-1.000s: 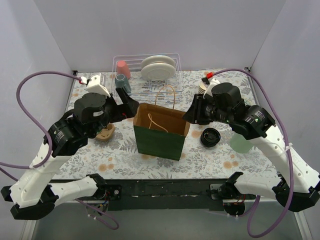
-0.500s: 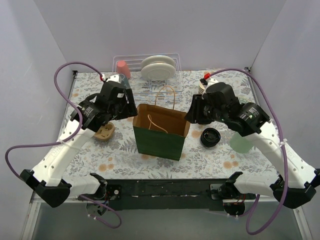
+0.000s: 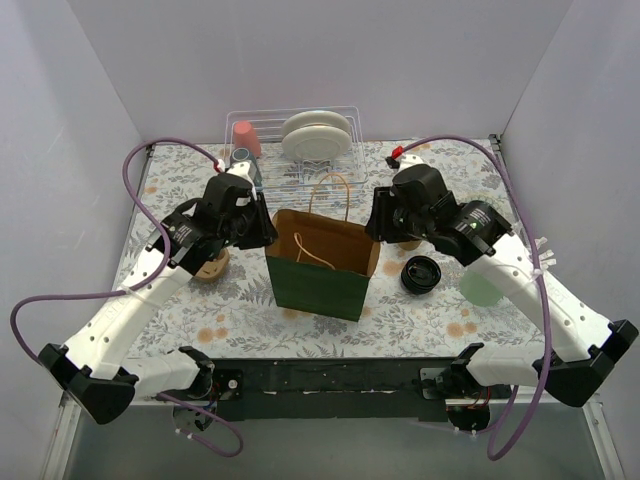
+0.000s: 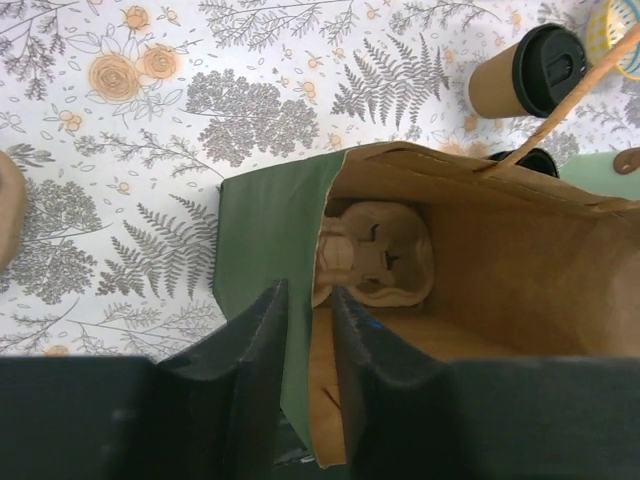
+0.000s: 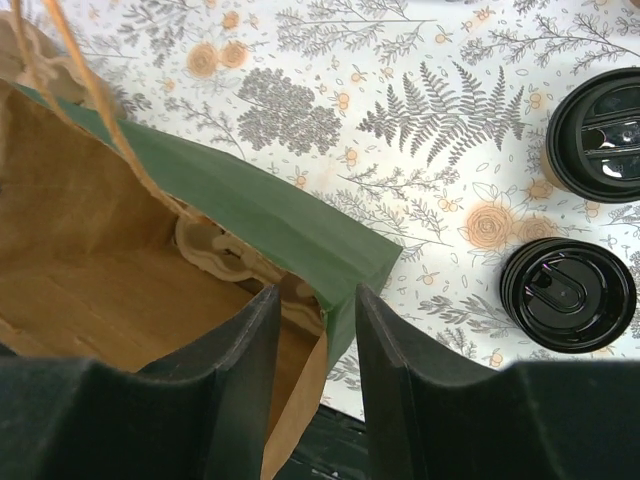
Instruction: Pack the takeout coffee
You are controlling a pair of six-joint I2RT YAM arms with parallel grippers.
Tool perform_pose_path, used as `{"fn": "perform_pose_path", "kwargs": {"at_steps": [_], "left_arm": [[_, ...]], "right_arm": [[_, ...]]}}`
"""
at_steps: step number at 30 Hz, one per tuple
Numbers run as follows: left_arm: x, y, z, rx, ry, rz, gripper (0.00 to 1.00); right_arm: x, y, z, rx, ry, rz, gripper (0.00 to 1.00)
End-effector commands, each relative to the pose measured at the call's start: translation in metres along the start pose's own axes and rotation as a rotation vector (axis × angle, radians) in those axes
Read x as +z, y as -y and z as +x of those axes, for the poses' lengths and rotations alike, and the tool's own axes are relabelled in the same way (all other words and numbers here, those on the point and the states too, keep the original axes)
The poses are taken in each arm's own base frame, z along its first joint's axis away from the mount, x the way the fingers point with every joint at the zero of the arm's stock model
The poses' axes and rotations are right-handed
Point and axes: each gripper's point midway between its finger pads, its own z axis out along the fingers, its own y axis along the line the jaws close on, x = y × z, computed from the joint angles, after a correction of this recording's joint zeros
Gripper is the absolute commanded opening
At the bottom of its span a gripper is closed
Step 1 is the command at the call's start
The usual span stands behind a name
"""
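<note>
Even, diffuse overhead light filling enclosure; no glare showing. Soft shadows lying under arms and beside green bag point(image 3: 322, 264) on tabletop point(image 3: 240, 310). Top view staying sharp. Wrist views blurring own dark fingers point(image 4: 262, 345) at bottom edge; bag interior dimmer.
</note>
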Motion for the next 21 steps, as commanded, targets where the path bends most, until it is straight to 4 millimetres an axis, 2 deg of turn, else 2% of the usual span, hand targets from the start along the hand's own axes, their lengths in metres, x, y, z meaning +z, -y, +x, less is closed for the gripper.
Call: {"fn": "perform_pose_path", "kwargs": {"at_steps": [1,4,5,6,8,9,13,16,17,18,19,21], "left_arm": [[-0.005,0.013,-0.011,0.026,0.043,0.082,0.13],[-0.007,0.022,-0.015,0.034,0.051,0.124,0.0],[-0.006,0.024,-0.015,0.034,0.051,0.131,0.0],[-0.006,0.028,-0.016,0.032,0.054,0.155,0.0],[-0.005,0.032,-0.016,0.031,0.061,0.179,0.0],[-0.008,0.038,-0.023,0.025,0.093,0.206,0.0],[-0.018,0.041,-0.045,0.037,0.197,0.221,0.0],[-0.02,0.034,-0.048,0.039,0.247,0.205,0.0],[-0.017,0.03,-0.043,0.03,0.239,0.193,0.1],[-0.015,0.023,-0.034,0.022,0.215,0.171,0.39],[-0.016,0.016,-0.027,-0.016,0.199,0.15,0.51],[-0.022,0.004,-0.017,-0.066,0.177,0.105,0.58]], "right_arm": [[0.014,0.004,-0.007,-0.048,0.038,0.023,0.43],[0.019,0.004,-0.011,-0.081,0.042,0.035,0.41],[0.02,0.005,-0.014,-0.102,0.047,0.036,0.39],[0.022,0.004,-0.015,-0.112,0.049,0.037,0.26],[0.025,0.001,-0.023,-0.137,0.068,0.03,0.12],[0.023,-0.003,-0.03,-0.165,0.087,0.013,0.02],[0.015,-0.02,-0.063,-0.237,0.207,-0.054,0.01],[0.012,-0.024,-0.073,-0.302,0.279,-0.084,0.01],[0.013,-0.024,-0.072,-0.319,0.292,-0.091,0.01],[0.015,-0.024,-0.068,-0.336,0.302,-0.108,0.01],[0.016,-0.023,-0.064,-0.355,0.334,-0.126,0.01],[0.018,-0.025,-0.055,-0.376,0.348,-0.165,0.01]]}}
